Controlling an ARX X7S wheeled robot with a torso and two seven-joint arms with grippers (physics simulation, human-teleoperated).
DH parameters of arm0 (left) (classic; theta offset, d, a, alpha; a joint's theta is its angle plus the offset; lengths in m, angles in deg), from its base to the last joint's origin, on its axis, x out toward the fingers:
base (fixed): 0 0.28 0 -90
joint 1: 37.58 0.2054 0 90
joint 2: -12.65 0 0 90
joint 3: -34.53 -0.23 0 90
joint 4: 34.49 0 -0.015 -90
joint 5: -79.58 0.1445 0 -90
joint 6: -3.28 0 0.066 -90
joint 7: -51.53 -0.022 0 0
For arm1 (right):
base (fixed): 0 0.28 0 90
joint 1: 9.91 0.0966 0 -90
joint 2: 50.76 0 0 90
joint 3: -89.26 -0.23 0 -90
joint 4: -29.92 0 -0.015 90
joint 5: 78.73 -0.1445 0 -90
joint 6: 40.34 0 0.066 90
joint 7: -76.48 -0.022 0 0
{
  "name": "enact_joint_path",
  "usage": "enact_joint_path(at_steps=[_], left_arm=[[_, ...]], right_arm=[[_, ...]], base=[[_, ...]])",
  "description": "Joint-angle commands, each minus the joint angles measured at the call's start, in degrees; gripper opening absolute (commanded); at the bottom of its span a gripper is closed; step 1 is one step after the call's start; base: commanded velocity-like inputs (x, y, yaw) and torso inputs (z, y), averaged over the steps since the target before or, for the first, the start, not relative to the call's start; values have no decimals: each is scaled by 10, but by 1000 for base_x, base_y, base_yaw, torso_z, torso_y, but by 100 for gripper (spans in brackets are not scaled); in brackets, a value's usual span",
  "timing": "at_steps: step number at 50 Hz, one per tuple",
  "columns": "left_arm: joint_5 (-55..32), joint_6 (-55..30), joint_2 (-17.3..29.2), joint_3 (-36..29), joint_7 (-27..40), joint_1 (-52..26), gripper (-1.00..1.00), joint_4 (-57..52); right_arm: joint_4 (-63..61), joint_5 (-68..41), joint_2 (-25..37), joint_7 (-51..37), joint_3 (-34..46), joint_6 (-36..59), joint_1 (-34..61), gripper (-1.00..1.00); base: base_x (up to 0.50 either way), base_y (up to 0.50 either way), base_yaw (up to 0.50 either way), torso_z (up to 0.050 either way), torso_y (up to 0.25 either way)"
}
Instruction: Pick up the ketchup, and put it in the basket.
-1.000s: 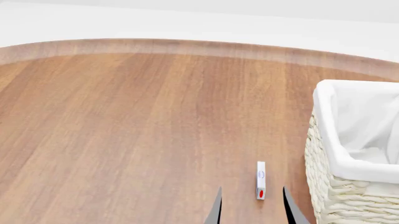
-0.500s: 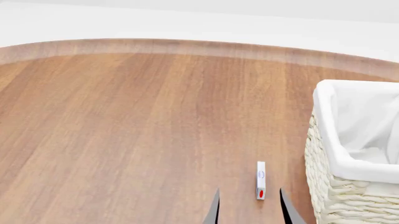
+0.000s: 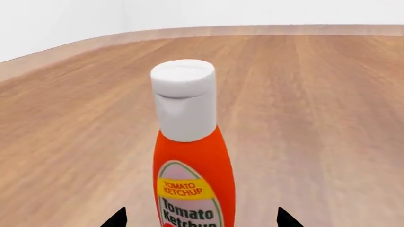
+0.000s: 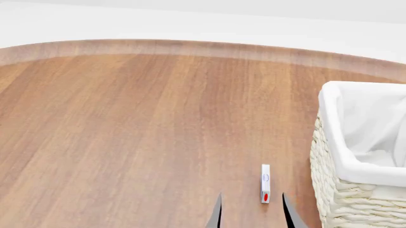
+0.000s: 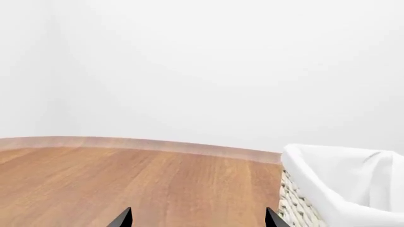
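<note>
The ketchup (image 3: 192, 161) is an orange-red bottle with a tall white cap and a yellow-and-white label. It stands upright on the wood surface and shows only in the left wrist view. My left gripper (image 3: 198, 220) is open, with a fingertip on each side of the bottle's lower body and a gap on both sides. The basket (image 4: 355, 142) is cream wicker with a white liner, at the right of the head view; it also shows in the right wrist view (image 5: 334, 189). My right gripper (image 4: 250, 213) is open and empty, left of the basket; its fingertips (image 5: 123, 218) show over bare wood.
A small white box with a red spot (image 4: 265, 183) stands on the wood just beyond the right gripper's fingertips, close to the basket's left wall. The wooden surface (image 4: 140, 118) ends in a curved far edge against a white wall.
In the head view the two dark fingertips have slid slightly left and lower in the frame. The white box and the basket have not moved.
</note>
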Motion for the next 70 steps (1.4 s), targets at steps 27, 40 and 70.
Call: enact_joint_path(at_steps=[27,40,70], left_arm=[[6,53,-72,2,-79,-125,100,192],[10,56,-78,8,-81,-140,100,215],[0,81,-108,23,-126,-203,100,312]], right_arm=[[12,-7,7,-5,11,-8,3,100],[13,-7,9,-11,14,-5,4,100],[16,-14,13,-15,19,-10,5,100]], base=[[0,0,0,0,0],[0,0,0,0,0],[0,0,0,0,0]])
